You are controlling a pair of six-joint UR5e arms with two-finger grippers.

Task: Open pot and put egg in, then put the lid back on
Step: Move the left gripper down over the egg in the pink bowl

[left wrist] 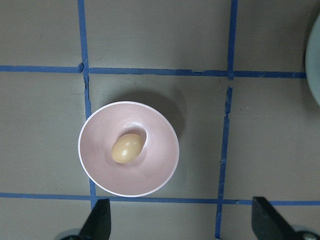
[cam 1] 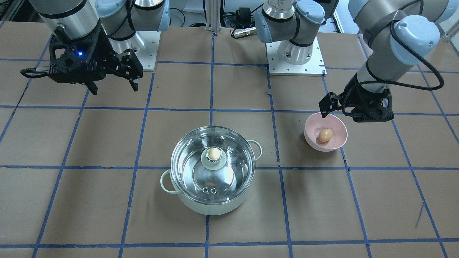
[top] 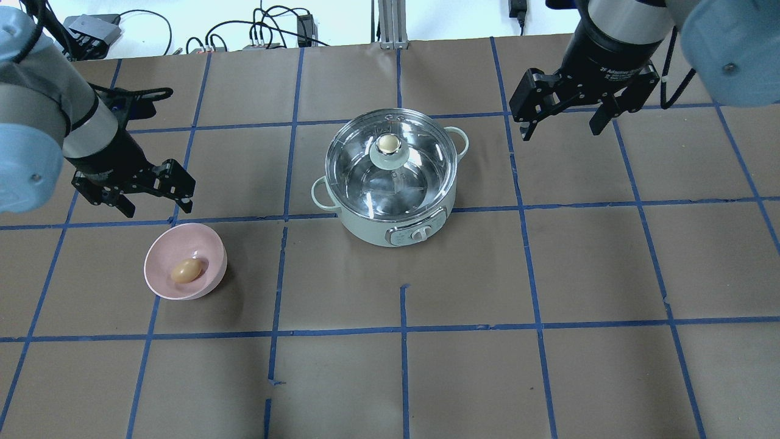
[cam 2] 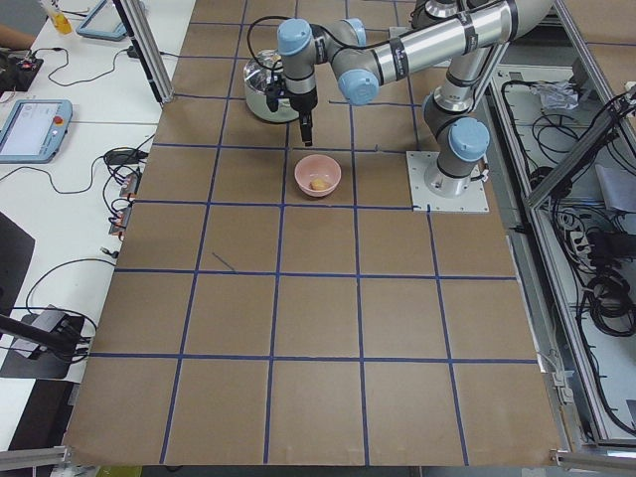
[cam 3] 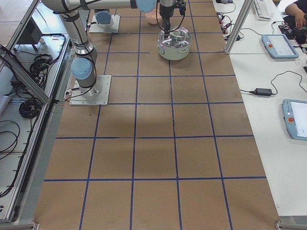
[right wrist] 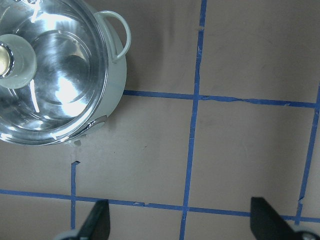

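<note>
The mint-green pot [top: 365, 228] stands mid-table with the glass lid [top: 390, 183] on it, the cream knob [top: 388, 144] upright. It also shows in the front view [cam 1: 211, 206] and at the left of the right wrist view [right wrist: 114, 85]. The tan egg [top: 186, 271] lies in a pink bowl [top: 159, 274], clear in the left wrist view [left wrist: 126, 148]. My left gripper [top: 157, 207] is open and empty, hovering just behind the bowl. My right gripper [top: 560, 129] is open and empty, up high to the right of the pot and apart from it.
Brown paper with a blue tape grid [top: 402, 332] covers the table. The arm bases [cam 1: 296, 53] stand at the robot's edge. Cables and power bricks [top: 91, 27] lie beyond the far edge.
</note>
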